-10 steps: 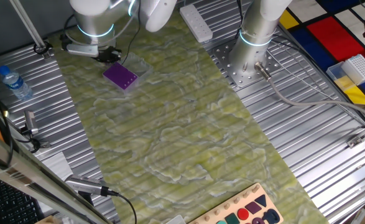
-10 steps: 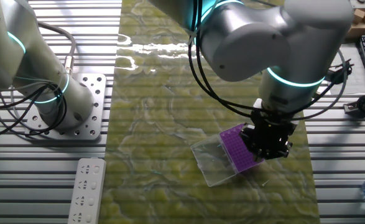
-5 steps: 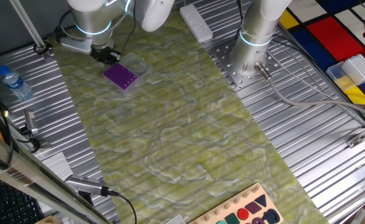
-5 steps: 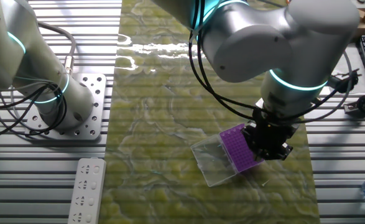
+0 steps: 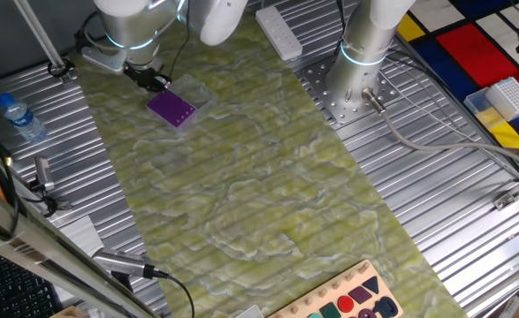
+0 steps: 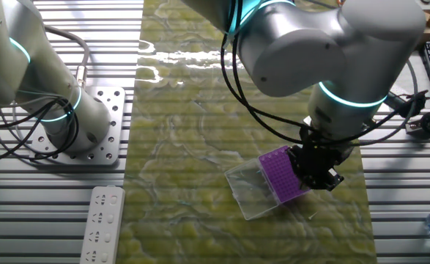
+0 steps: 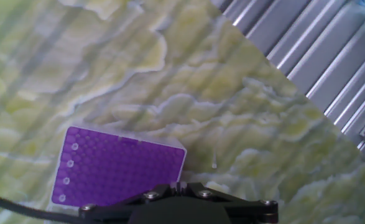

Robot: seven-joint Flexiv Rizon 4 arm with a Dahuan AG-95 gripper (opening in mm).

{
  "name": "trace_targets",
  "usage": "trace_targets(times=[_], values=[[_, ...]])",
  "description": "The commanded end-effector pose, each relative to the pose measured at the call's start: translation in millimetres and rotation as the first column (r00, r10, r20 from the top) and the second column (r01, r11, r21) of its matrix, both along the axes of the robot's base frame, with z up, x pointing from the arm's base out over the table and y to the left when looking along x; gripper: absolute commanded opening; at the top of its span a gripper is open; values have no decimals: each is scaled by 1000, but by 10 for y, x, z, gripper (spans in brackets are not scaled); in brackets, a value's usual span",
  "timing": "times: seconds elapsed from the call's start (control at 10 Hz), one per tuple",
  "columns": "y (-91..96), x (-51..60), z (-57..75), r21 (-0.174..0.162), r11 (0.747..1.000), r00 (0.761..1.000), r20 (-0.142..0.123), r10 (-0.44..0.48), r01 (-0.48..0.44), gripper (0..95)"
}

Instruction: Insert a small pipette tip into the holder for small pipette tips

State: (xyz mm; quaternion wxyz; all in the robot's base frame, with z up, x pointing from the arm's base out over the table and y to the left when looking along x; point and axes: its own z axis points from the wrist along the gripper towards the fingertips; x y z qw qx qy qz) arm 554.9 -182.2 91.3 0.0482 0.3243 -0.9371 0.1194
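Item: holder for small pipette tips point(image 6: 282, 174), a flat purple box with a fine grid of holes on top. A clear cover piece point(image 6: 250, 191) lies open flat beside it, joined along one edge. Both rest on the green marbled mat point(image 5: 268, 168) covering the tabletop point(image 5: 454, 212).

Item: small pipette tip point(image 7: 214, 161), a thin pale sliver lying loose on the mat in the hand view, just off the holder's corner and just ahead of the jaws. In the fixed views it is too small to identify with certainty.

Item: gripper point(image 6: 319, 173). Position: low over the mat, at the holder's edge on the side away from the cover. The jaws themselves are closed.

Handling, judged: the tip is very light, thin-walled plastic, slick and tapered; it likely skids or flips if nudged and may crush if squeezed hard. Best grasp is across the wider collar end, gently, leaving the narrow point free to enter a hole.

Handling, judged: the holder is light and rigid, and may slide on the mat under a sideways push.
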Motion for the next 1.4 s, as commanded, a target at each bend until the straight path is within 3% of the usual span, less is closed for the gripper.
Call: trace_targets(times=[0.1,0.5,0.6,0.9,1.4], values=[[4,2,-2,86,988,992,-3,129,-128,0],[-242,45,-69,89,976,980,26,196,-197,0],[-278,59,-82,88,976,980,27,198,-200,190],[-462,87,-197,96,979,983,37,179,-182,190],[-553,72,-362,101,978,983,55,178,-182,190]])
